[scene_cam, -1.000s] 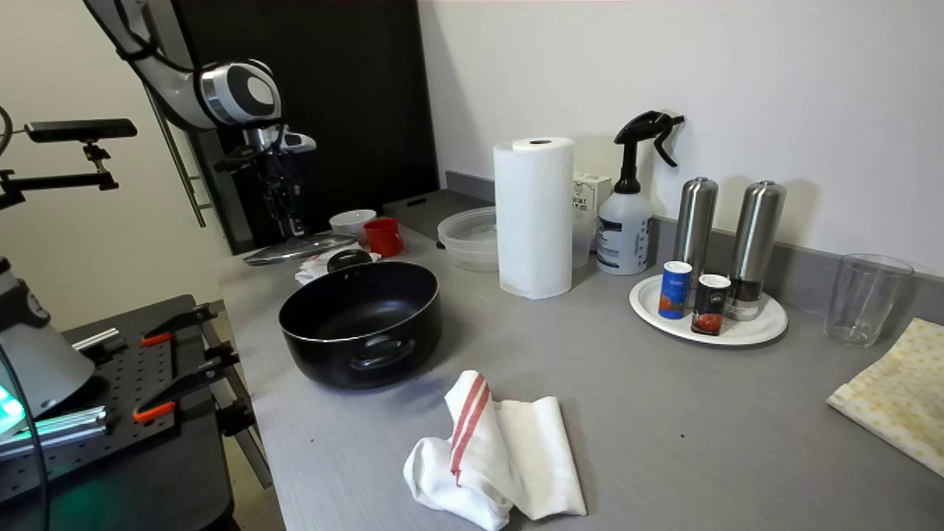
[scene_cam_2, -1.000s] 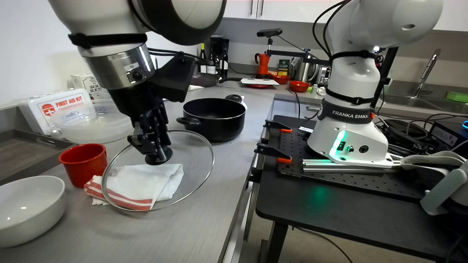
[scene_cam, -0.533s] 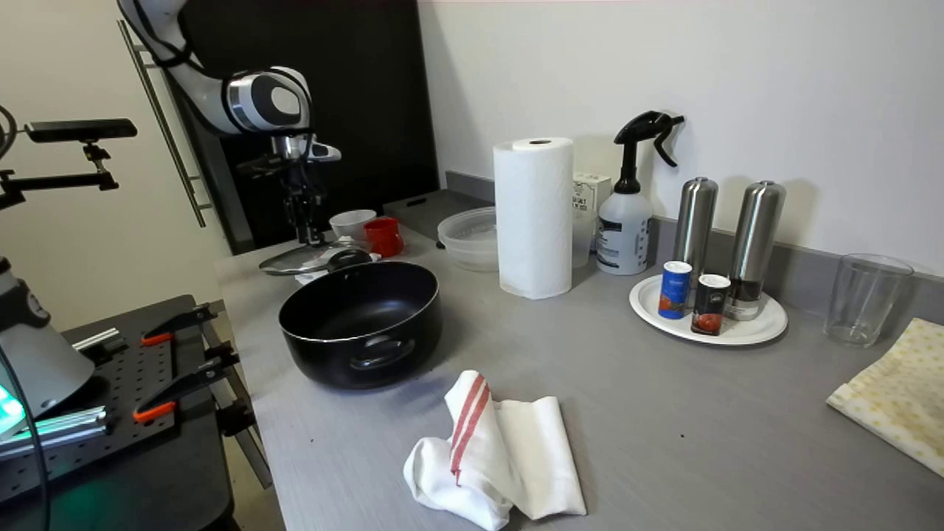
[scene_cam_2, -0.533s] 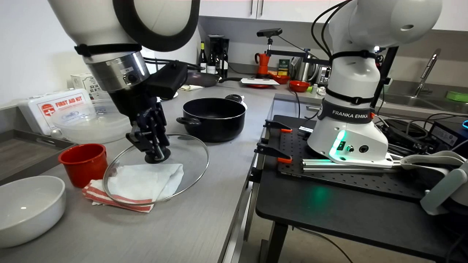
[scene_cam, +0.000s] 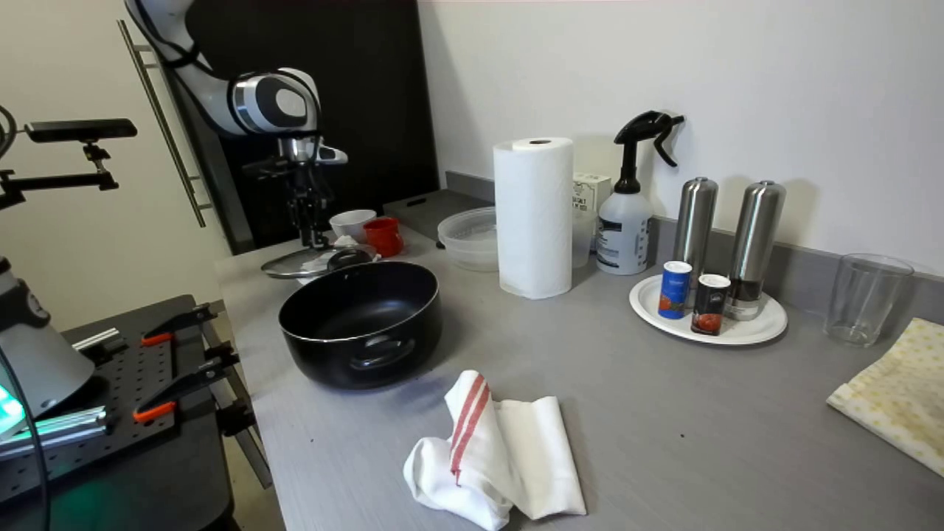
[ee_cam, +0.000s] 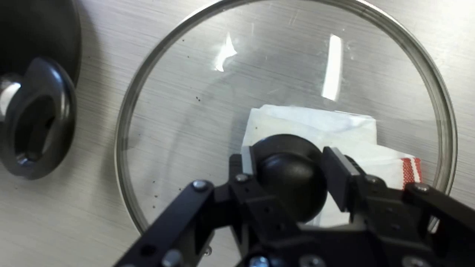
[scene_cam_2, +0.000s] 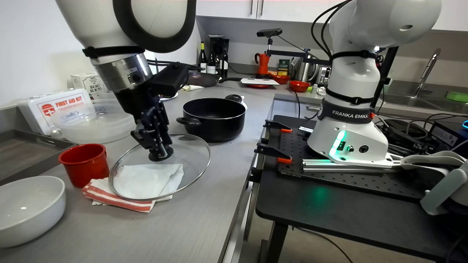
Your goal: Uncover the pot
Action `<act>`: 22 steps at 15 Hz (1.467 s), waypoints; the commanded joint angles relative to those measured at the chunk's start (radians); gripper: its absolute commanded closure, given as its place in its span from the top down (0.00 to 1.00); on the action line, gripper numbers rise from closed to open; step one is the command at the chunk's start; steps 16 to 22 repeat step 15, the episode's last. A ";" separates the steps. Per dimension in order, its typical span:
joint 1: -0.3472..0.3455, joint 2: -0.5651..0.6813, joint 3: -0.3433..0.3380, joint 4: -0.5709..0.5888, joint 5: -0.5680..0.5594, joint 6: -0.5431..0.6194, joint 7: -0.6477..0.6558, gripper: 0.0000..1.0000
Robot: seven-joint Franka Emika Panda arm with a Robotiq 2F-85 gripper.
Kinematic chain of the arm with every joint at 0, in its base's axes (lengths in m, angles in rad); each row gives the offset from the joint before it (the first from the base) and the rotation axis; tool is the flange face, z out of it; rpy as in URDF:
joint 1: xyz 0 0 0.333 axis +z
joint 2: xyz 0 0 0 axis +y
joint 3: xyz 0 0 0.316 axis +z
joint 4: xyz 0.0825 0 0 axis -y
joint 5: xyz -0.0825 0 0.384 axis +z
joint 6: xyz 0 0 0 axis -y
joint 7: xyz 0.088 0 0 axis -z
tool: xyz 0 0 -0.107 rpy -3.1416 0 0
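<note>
Black round knob (ee_cam: 293, 191) tops a clear round metal-rimmed glass lid (ee_cam: 282, 89); dark two-finger gripper (ee_cam: 292, 165) clamped on it. Folded red-striped white cloth (scene_cam_2: 119, 203) lies partly under the lid; whether the two touch, cannot tell. Wide black two-handled round pot (scene_cam_2: 219, 128) stands upright just beside the lid, apart from it, uncovered in both exterior views.

Step, as I judge it: lift-off done, set-down in hand. Next move calls for gentle lowering until the lid bears, then release and a straight rise. Risk: glass rocking on the uneven cloth.

Surface: finely streaked grey worktop (scene_cam_2: 199, 219). Near the lid, red cylindrical mug (scene_cam_2: 84, 166), round white bowl (scene_cam_2: 34, 215). Farther along, in an exterior view: rumpled red-striped white towel (scene_cam: 490, 457), upright white paper-towel roll (scene_cam: 535, 221), black-topped translucent spray bottle (scene_cam: 623, 236).

Room: white robot base (scene_cam_2: 351, 135) on a black table (scene_cam_2: 347, 212); far back, dark wine bottles (scene_cam_2: 211, 58), red stovetop coffee maker (scene_cam_2: 262, 64), white cupboards (scene_cam_2: 237, 9).
</note>
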 commanded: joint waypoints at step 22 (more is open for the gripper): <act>0.008 -0.016 -0.016 0.001 0.009 -0.005 -0.018 1.00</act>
